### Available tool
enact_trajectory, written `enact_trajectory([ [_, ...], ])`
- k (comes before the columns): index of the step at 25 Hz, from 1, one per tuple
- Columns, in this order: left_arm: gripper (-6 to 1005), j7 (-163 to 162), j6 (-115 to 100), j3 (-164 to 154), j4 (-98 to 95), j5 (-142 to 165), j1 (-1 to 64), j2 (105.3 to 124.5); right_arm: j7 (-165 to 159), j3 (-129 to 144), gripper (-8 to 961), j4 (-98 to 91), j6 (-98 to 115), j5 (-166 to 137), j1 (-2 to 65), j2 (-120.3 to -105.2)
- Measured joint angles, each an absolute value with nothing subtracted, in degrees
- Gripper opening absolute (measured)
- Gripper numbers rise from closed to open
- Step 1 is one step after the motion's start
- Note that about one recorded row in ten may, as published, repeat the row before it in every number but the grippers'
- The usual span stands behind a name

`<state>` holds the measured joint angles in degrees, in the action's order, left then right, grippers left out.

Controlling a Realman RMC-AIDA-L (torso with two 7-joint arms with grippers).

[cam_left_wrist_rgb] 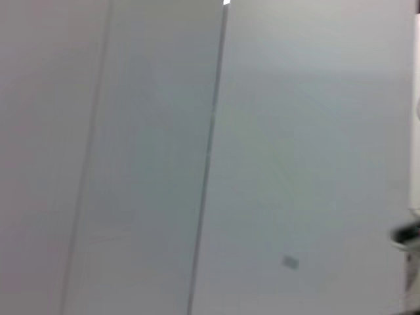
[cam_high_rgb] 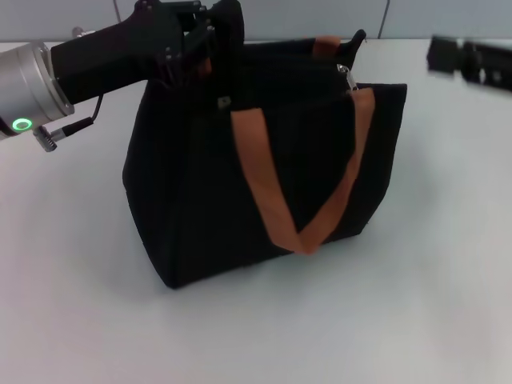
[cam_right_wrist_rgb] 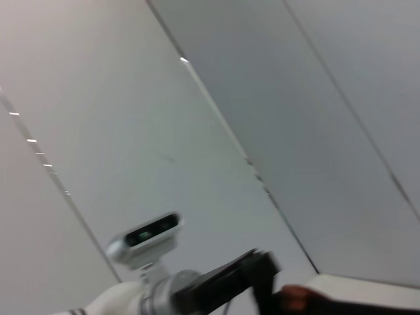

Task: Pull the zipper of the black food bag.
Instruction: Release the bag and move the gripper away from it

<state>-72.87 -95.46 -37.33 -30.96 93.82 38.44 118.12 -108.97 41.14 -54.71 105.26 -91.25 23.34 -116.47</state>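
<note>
Bracing the boxy black fabric food bag (cam_high_rgb: pixel 240 192) upper left, your left gripper (cam_high_rgb: pixel 188 44) steadies it; silver zipper tab (cam_high_rgb: pixel 346 74) waits upper right; jaws' state unclear.

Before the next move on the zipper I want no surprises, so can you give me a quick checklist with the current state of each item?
1. The black food bag stands upright on the table: ok.
2. The zipper pull is visible at the bag's top right corner: ok.
3. The left gripper is at the bag's top left edge: ok.
4. Left gripper actually clamps the fabric: cannot tell.
5. The right gripper is near the zipper: not ok, it sits off to the right, apart from the bag.
6. The orange strap is clear of the zipper pull: ok, it hangs down the front.
</note>
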Motion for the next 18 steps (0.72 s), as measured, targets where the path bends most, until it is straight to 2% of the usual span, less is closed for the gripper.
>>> enact_trajectory([
  [7, 124, -74.15, -89.14, -37.39, -30.86, 93.40, 39.73, 118.34, -84.25, 39.68, 604, -41.54, 109.42, -90.73, 20.05, -117.35],
  [12, 128, -75.23, -87.64, -37.60, -30.70, 93.24, 39.96, 118.44, -71.24, 39.88, 620, -32.98, 109.18, -91.02, 19.79, -117.51],
  [18, 133, -76.49, -88.36, -37.44, -30.68, 92.54, 37.34, 118.39, -67.08, 40.18, 638, -30.60, 106.77, -91.10, 20.59, -117.53],
])
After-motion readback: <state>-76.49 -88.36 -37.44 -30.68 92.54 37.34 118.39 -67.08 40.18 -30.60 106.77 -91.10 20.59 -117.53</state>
